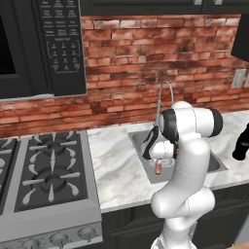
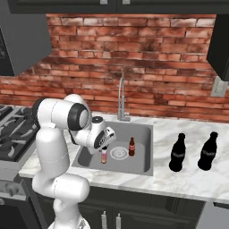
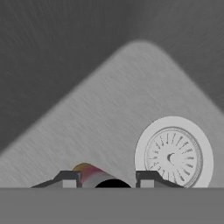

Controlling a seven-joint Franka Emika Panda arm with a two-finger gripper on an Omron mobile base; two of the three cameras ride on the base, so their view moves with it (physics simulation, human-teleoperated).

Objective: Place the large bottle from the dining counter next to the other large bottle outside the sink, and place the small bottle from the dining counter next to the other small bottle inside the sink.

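My gripper (image 2: 103,151) is shut on a small bottle (image 2: 103,156) with a reddish body, held upright low over the left part of the sink (image 2: 144,134). In the left base view the held small bottle (image 1: 158,168) hangs below the hand, over the sink (image 1: 137,138). The hand view shows both fingertips (image 3: 68,178) clamped on the small bottle (image 3: 92,174), with the drain (image 3: 173,155) to one side. The other small bottle (image 2: 131,146) stands upright in the basin, right of the drain. Two large black bottles (image 2: 178,153) (image 2: 209,151) stand side by side on the counter right of the sink.
A tall faucet (image 2: 121,100) rises behind the sink, against the brick wall. The stove (image 1: 48,170) lies left of the sink, with a strip of marble counter (image 1: 114,160) between them. One large black bottle (image 1: 240,141) shows at the right edge of the left base view.
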